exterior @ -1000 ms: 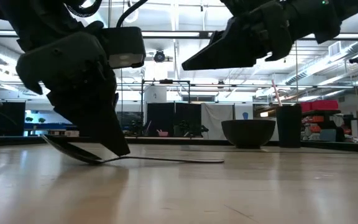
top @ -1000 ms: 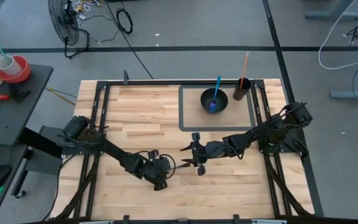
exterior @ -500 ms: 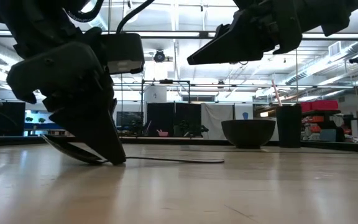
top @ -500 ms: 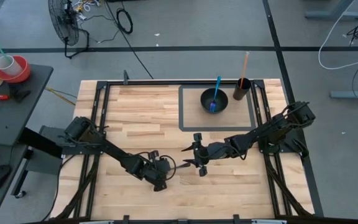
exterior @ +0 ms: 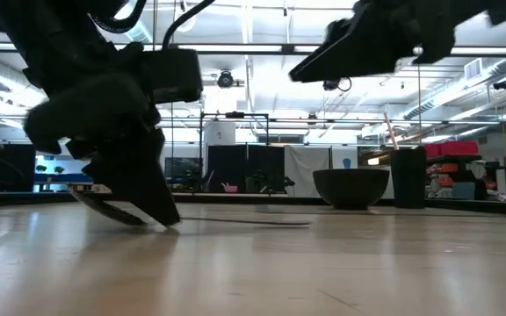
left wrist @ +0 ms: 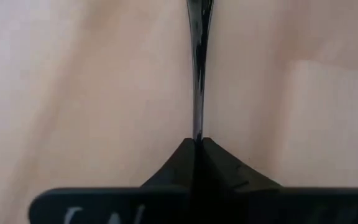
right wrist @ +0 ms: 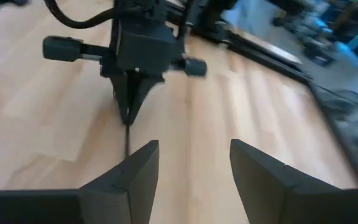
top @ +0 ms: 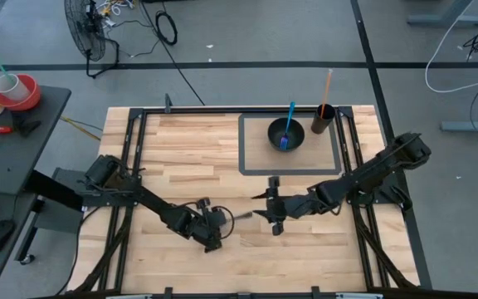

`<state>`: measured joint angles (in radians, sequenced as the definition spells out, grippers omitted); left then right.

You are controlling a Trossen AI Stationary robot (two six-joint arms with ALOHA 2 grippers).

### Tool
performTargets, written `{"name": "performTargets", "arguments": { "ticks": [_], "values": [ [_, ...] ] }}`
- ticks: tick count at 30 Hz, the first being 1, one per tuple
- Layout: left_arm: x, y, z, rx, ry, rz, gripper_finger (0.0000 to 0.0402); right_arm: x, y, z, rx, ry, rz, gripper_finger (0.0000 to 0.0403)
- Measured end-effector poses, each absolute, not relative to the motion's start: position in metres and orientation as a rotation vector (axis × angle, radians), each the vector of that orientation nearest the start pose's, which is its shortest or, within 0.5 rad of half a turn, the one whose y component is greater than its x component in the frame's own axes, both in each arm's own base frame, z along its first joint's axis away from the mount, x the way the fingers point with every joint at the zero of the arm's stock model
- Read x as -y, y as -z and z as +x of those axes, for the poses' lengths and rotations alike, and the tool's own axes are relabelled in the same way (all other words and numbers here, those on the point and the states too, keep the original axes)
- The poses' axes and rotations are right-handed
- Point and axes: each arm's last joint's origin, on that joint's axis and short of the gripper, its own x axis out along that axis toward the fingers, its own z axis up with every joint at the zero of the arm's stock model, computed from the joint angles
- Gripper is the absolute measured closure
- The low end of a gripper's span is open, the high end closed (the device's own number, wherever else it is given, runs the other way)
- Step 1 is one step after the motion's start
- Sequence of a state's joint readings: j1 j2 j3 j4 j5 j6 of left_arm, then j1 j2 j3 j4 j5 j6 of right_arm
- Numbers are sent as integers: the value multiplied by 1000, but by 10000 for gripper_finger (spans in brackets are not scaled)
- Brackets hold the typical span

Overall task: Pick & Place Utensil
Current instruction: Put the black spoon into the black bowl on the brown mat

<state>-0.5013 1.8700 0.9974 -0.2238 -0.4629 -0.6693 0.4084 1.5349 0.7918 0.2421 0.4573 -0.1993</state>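
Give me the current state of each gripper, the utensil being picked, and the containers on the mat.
Left gripper: shut on the black utensil, low at the table.
Right gripper: open, empty, raised above the table.
Black utensil: pinched at one end, handle stretching out over the wood.
Bowl: upright, holds a blue utensil.
Cup: upright, holds an orange stick.

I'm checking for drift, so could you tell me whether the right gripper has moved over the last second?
Yes. In the high view the right gripper has shifted rightward, closer to the table's right edge.
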Motion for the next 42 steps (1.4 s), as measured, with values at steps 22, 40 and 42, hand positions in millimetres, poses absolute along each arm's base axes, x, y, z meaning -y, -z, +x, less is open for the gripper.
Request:
{"name": "performTargets", "arguments": {
  "ticks": [22, 40, 42],
  "values": [
    [130, -194, 279, -607, -656, 2, 387, -67, -220, 308, -117, 503, 565, 201],
    [129, -204, 291, -490, -680, 124, 379, -61, -222, 313, -17, 514, 813, 209],
    [127, -205, 293, -487, -685, 128, 381, -61, -222, 313, -23, 496, 819, 222]
  ]
}}
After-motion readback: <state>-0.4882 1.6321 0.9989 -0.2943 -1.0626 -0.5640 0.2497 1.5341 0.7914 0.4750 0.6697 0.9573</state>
